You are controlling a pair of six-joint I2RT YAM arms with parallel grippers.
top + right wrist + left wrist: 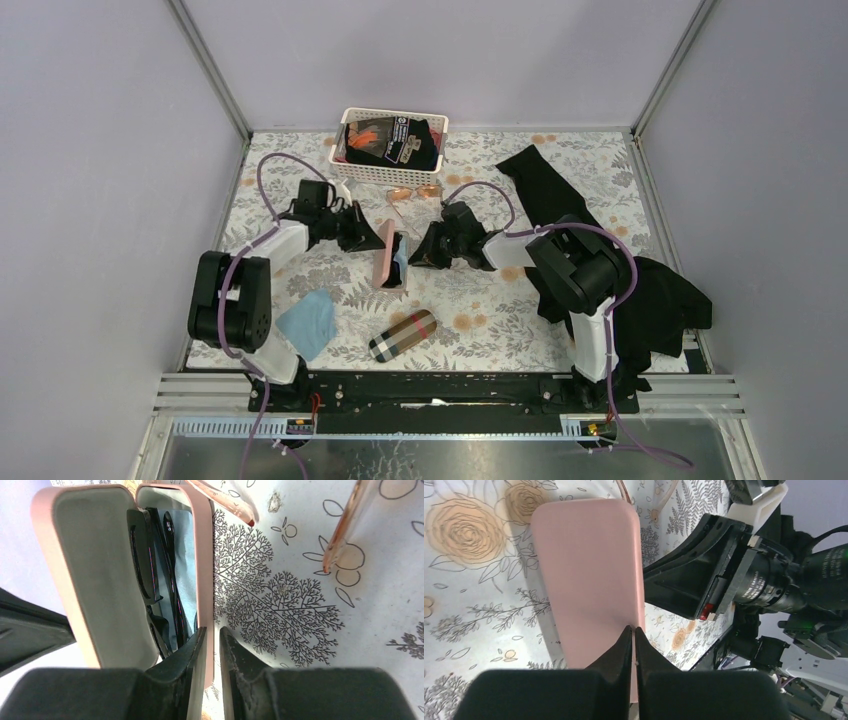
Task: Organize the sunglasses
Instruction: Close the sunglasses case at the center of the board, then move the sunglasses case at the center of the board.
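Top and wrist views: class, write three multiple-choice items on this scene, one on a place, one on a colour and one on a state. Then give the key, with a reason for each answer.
1. Where are the slim black-framed sunglasses with dark lenses?
A. on the floor
B. inside the open pink oblong case
C. in a drawer

2. What colour is the folded soft cloth lying near the left arm's base?
A. light blue
B. red
C. green

3. What is the state of the left claw?
A. wide open
B. out of sight
C. shut against the outside of the pink oblong case's lid

Key:
1. B, because the right wrist view shows the dark frames lying between the case's two halves.
2. A, because the top view shows a pale blue cloth.
3. C, because the left wrist view shows the claw's tips pinched together on the pink lid.
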